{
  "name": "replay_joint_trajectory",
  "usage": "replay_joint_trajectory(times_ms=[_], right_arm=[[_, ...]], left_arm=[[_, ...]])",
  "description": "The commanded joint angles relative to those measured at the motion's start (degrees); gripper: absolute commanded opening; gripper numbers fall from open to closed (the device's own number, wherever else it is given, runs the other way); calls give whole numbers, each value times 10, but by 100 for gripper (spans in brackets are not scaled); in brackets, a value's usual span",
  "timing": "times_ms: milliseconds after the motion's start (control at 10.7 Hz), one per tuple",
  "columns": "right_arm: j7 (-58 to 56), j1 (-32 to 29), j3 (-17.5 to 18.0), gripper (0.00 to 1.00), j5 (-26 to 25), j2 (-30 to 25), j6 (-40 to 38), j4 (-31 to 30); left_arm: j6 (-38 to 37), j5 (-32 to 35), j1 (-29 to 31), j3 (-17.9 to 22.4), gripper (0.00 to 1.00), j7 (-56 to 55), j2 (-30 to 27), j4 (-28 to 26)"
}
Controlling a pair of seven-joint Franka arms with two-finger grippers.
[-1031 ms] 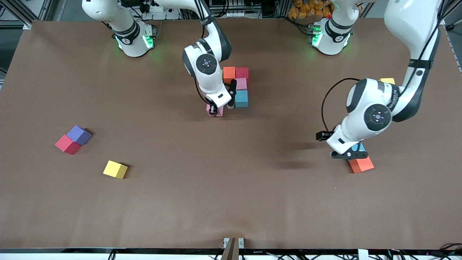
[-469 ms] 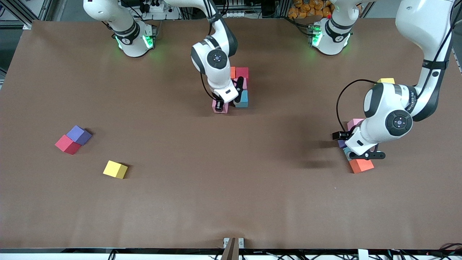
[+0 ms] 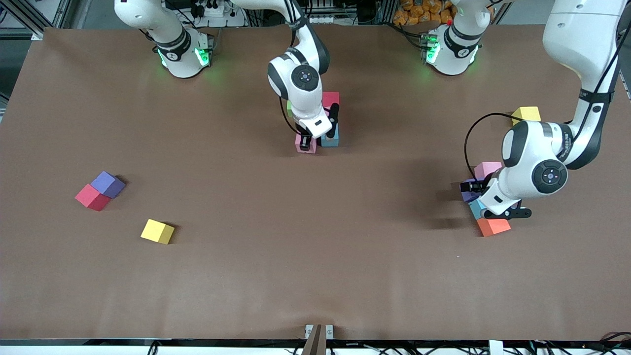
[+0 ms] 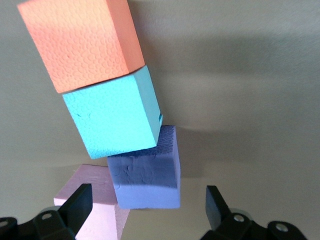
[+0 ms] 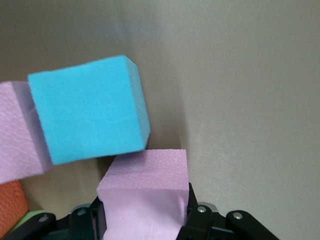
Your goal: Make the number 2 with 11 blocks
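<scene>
Nearest the front camera, toward my right arm's end of the table, a yellow block (image 3: pixel 157 231) sits alone; a little farther back a red block (image 3: pixel 90 197) touches a purple block (image 3: pixel 107 184). Toward my left arm's end, an orange block (image 3: pixel 493 226), a light blue block (image 4: pixel 116 114), a second purple block (image 4: pixel 145 176) and a pale pink block (image 3: pixel 487 169) crowd together; my left gripper (image 4: pixel 147 205) hovers over that purple one with jaws spread wide, holding nothing. Farther back, mid-table, my right gripper (image 3: pixel 306 143) is clamped on a pink block (image 5: pixel 145 200), pressed beside a blue block (image 5: pixel 87 112) of the part-built figure. I judge these cubes light, soft and grippy; they should be squeezed gently on two flat sides.
</scene>
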Motion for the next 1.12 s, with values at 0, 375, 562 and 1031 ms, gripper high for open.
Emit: replay_joint_trajectory(times_ms=[0,375,562,1031], right_arm=[[21,5,3,19,6,9,-5,14],[37,15,4,19,5,11,-6,13],[40,18,4,19,5,13,-6,12],[48,23,4,100,5,21,0,13]], left_arm=[[2,-14,-1,9,100,3,6,5],[17,-14,-2,11,100,3,22,5],[19,-13,-1,17,100,4,31,5],[39,-14,-6,25,100,10,41,5]])
